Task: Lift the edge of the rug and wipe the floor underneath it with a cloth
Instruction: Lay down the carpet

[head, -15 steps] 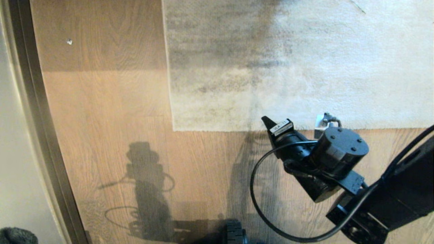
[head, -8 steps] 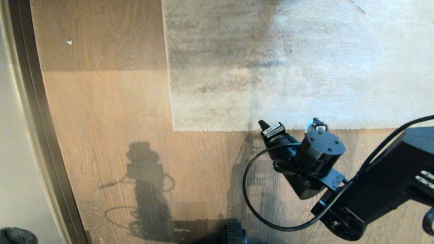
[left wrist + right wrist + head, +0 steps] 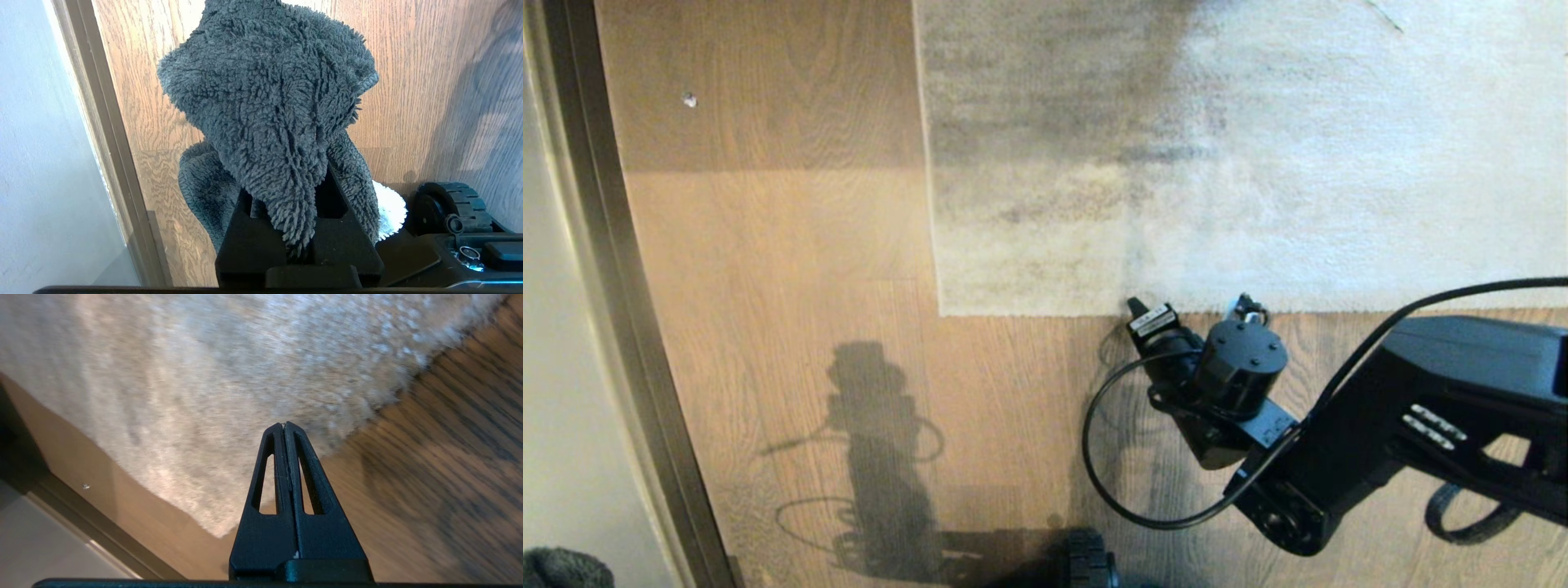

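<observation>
The grey-beige rug lies flat on the brown wood floor (image 3: 792,245), and its rug edge (image 3: 1029,311) runs straight across the head view. My right gripper (image 3: 1134,306) is shut and empty, its tip right at that edge, just on the rug side. The right wrist view shows the shut right gripper (image 3: 284,425) pointing at the rug edge (image 3: 367,406). Parked high at the near left, my left gripper (image 3: 294,212) is shut on the cloth (image 3: 265,90), a dark grey fuzzy wad draped over its fingers. A bit of the cloth (image 3: 560,569) peeks into the head view's corner.
A wall with a dark baseboard strip (image 3: 613,286) runs along the left. A small white speck (image 3: 689,100) lies on the far floor. My base's black wheel (image 3: 1089,567) sits at the near edge, beside a white fuzzy pad (image 3: 392,208).
My right arm has swung left and come down, bringing the shut gripper's tip from above the rug's border to the edge itself. The left gripper and cloth have not moved.
</observation>
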Robot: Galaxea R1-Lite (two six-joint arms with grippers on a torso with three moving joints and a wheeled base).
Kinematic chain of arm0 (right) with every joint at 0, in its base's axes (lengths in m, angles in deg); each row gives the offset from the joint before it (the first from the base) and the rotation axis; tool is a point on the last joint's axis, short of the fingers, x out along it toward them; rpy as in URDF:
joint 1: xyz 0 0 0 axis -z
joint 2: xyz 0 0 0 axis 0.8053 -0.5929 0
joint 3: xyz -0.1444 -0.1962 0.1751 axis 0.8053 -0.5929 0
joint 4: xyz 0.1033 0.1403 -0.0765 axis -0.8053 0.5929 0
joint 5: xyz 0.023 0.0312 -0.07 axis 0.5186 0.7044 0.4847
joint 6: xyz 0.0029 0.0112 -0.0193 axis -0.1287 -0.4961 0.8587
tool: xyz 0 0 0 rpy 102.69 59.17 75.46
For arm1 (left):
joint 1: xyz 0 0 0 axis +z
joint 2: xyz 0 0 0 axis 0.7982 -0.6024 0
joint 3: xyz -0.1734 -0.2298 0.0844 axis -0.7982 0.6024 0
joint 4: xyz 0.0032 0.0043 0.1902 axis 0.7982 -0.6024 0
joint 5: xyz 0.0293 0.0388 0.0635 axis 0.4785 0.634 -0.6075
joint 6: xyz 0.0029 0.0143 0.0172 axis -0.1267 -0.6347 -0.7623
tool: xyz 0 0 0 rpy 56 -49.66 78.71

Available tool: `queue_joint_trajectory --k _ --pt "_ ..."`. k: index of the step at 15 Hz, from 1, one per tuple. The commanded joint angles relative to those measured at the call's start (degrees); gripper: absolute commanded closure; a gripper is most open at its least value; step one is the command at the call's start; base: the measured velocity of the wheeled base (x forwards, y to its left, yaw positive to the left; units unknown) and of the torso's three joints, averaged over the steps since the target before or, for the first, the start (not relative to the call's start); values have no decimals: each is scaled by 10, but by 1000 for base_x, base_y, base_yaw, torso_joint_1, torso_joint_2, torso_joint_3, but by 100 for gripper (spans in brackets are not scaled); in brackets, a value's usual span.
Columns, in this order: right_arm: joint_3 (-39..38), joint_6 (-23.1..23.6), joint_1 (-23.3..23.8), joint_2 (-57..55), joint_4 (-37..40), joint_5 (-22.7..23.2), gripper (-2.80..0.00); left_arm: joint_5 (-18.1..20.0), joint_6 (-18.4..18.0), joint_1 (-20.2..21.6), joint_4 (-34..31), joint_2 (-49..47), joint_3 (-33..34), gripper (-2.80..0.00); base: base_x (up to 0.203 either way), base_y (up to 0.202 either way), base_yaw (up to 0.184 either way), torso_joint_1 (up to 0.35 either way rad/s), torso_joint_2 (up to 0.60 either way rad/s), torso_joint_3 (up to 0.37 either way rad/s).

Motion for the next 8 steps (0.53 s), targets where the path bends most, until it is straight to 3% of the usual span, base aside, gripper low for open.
queue_joint_trajectory --k 1,8 --pt "10 -3 1 -27 -24 -1 0 0 0 0 0 0 0 0 0 0 0 0 0 0" --pt "9 -2 2 1 -24 -15 0 0 0 0 0 0 0 0 0 0 0 0 0 0"
